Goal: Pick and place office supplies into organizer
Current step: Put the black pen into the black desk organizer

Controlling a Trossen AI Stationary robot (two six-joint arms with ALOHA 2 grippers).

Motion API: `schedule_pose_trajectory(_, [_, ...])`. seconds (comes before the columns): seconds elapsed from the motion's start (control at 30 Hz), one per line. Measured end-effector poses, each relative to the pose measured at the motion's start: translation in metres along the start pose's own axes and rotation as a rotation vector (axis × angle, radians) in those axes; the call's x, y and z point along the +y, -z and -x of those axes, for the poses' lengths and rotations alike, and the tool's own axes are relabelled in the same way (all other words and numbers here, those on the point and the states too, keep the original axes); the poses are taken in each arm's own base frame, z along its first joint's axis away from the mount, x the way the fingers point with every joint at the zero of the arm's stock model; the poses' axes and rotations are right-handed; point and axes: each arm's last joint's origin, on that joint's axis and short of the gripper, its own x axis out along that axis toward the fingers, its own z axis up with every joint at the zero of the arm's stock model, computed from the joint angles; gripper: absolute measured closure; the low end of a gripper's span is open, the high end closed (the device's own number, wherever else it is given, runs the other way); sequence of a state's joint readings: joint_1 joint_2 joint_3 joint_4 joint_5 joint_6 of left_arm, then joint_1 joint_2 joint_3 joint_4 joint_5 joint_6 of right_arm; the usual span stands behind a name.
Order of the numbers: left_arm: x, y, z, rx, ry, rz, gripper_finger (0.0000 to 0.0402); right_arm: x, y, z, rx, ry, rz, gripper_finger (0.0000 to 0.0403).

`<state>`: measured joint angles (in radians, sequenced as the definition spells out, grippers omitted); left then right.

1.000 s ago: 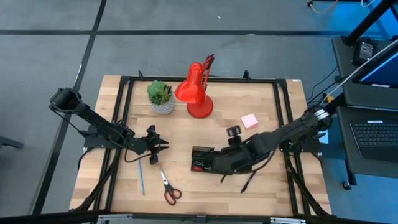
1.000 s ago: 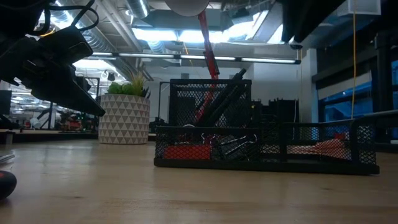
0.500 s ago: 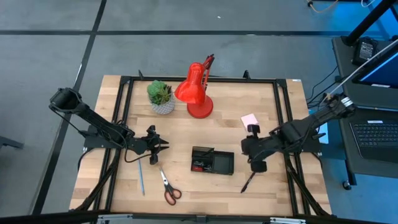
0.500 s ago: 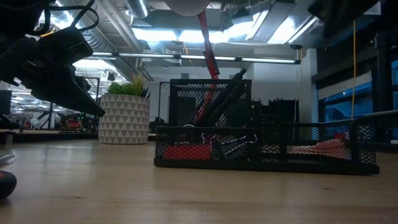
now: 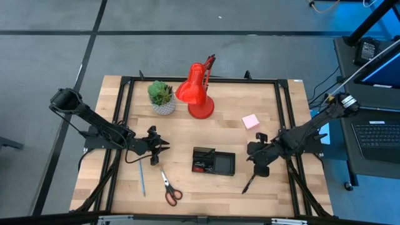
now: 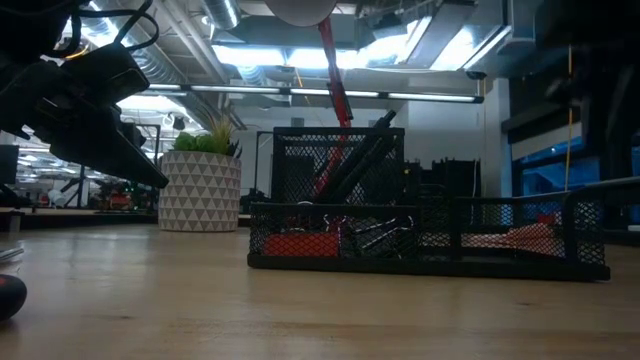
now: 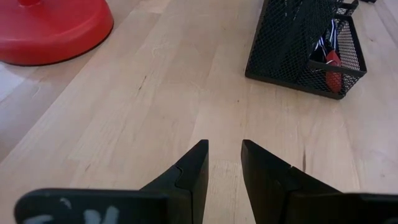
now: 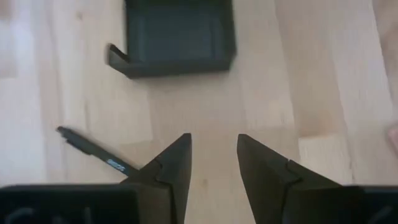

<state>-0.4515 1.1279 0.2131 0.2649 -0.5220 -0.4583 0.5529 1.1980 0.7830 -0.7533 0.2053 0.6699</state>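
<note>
The black mesh organizer (image 5: 214, 161) stands mid-table, with pens and red items inside it (image 6: 340, 215). My right gripper (image 5: 252, 156) hovers open just right of it, pointing at it (image 8: 177, 34), above a black pen (image 5: 249, 183) that lies on the wood (image 8: 93, 152). My left gripper (image 5: 160, 145) waits open to the organizer's left (image 7: 305, 37). Red-handled scissors (image 5: 169, 187) and a thin blue pen (image 5: 141, 177) lie near the front edge. The pink sticky-note pad (image 5: 250, 121) lies flat toward the far right.
A red desk lamp (image 5: 197, 94) and a small potted plant (image 5: 162, 97) stand at the table's far side. The lamp base (image 7: 50, 25) sits off to one side ahead of my left gripper. A black metal frame (image 5: 284, 125) runs around the tabletop. Bare wood lies between the organizer and the scissors.
My right gripper has drawn back from over the organizer toward the table's right edge, fast at first, then slowing, and now hangs beside the organizer above the black pen. The left arm has kept still.
</note>
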Motion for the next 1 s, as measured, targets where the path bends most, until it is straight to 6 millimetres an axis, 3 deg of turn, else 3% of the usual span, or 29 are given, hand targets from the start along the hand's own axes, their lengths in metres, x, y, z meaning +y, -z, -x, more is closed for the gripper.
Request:
schedule_pose_trajectory(0.3, [0.0, 0.0, 0.0, 0.0, 0.0, 0.0, 0.0311, -0.003, 0.021, -0.015, 0.153, -0.08, 0.015, 0.0271])
schedule_pose_trajectory(0.67, [0.0, 0.0, 0.0, 0.0, 0.0, 0.0, 0.0311, 0.006, 0.052, -0.044, -0.007, -0.162, 0.102, 0.0271])
schedule_pose_trajectory(1.0, [0.0, 0.0, 0.0, 0.0, 0.0, 0.003, 0.0311, 0.002, 0.079, -0.057, 0.041, -0.165, 0.03, 0.0271])
